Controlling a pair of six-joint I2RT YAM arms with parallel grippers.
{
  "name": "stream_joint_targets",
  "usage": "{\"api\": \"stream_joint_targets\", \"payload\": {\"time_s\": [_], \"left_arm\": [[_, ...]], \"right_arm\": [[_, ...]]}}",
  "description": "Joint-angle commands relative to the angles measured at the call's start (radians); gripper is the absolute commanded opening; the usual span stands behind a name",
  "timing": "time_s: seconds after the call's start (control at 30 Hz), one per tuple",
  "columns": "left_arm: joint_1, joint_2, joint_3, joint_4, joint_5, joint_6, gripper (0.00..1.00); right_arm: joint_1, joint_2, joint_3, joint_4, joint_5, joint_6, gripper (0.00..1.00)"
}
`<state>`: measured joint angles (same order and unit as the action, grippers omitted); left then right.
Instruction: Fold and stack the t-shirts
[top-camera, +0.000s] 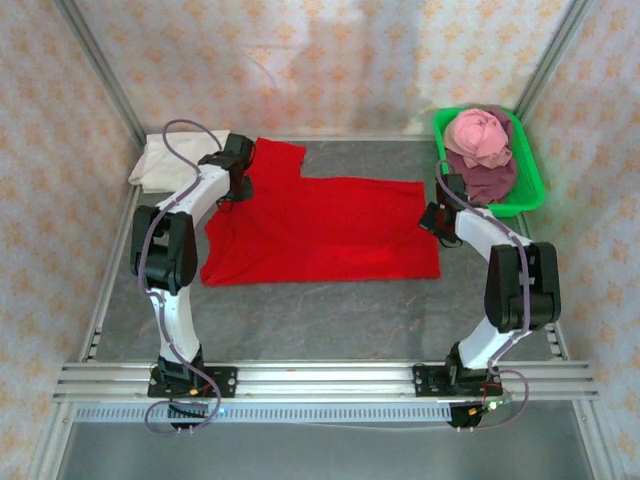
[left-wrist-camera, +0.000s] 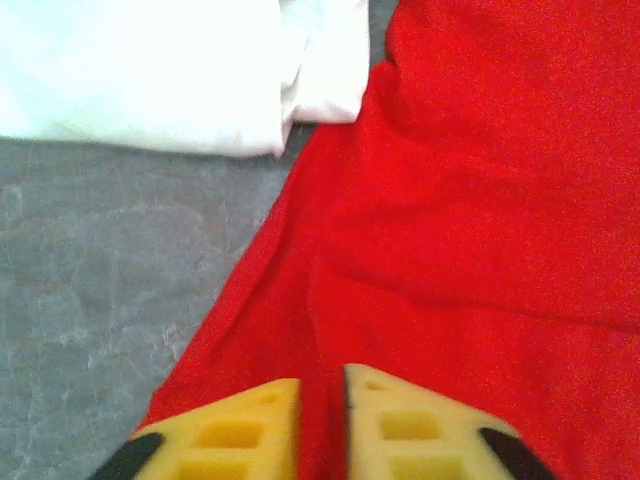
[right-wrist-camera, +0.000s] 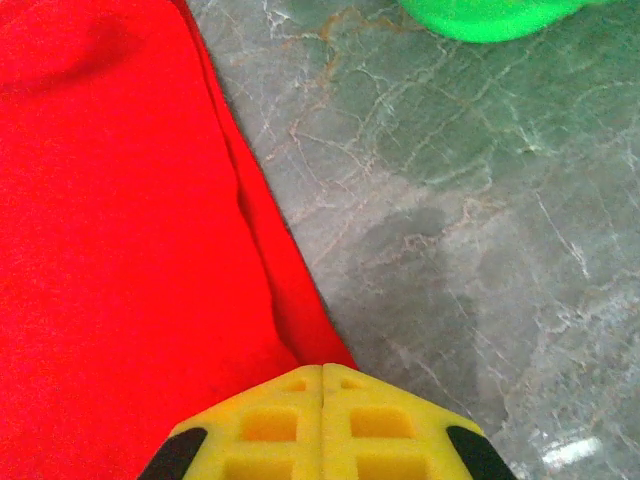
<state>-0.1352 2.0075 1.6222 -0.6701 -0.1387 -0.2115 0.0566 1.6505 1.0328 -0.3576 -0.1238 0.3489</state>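
Handling red t-shirt (top-camera: 330, 230), flat on table (top-camera: 330, 320) centre: likely light, limp, quick to crease; best taken at corners or hem. Left gripper (left-wrist-camera: 322, 400) slightly parted over cloth; right gripper (right-wrist-camera: 322, 385) pressed together at shirt's edge.

The t-shirt (top-camera: 330, 230) is red, the tray (top-camera: 531, 186) green, fingers (right-wrist-camera: 270, 425) yellow.

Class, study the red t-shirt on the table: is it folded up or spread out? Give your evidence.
Spread out: the red t-shirt lies flat and wide on the table, a broad sheet, not a compact packet.
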Motion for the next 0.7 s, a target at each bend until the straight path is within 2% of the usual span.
{"api": "stream_joint_targets", "payload": {"time_s": [0.0, 0.07, 0.13, 0.27, 0.33, 0.47, 0.67], "left_arm": [[0.009, 0.0, 0.049, -0.023, -0.036, 0.017, 0.43], [0.009, -0.057, 0.012, 0.007, -0.03, 0.007, 0.56], [0.008, -0.134, -0.039, 0.036, -0.015, -0.016, 0.62], [0.006, -0.213, -0.15, 0.009, 0.019, -0.075, 0.62], [0.007, -0.245, -0.245, 0.024, 0.043, -0.095, 0.61], [0.008, -0.273, -0.409, 0.072, 0.078, -0.107, 0.59], [0.008, -0.271, -0.506, 0.07, 0.133, -0.159, 0.56]], "right_arm": [[0.006, 0.007, 0.042, 0.01, 0.027, 0.021, 0.21], [0.013, -0.017, 0.045, -0.006, 0.051, 0.025, 0.32], [0.028, -0.05, 0.047, -0.031, 0.081, 0.018, 0.36], [0.106, -0.123, 0.025, -0.044, 0.084, -0.004, 0.38], [0.155, -0.145, 0.001, -0.027, 0.048, -0.018, 0.38], [0.237, -0.13, -0.064, 0.065, -0.057, -0.046, 0.36], [0.319, 0.032, 0.011, 0.024, -0.12, -0.069, 0.21]]}}
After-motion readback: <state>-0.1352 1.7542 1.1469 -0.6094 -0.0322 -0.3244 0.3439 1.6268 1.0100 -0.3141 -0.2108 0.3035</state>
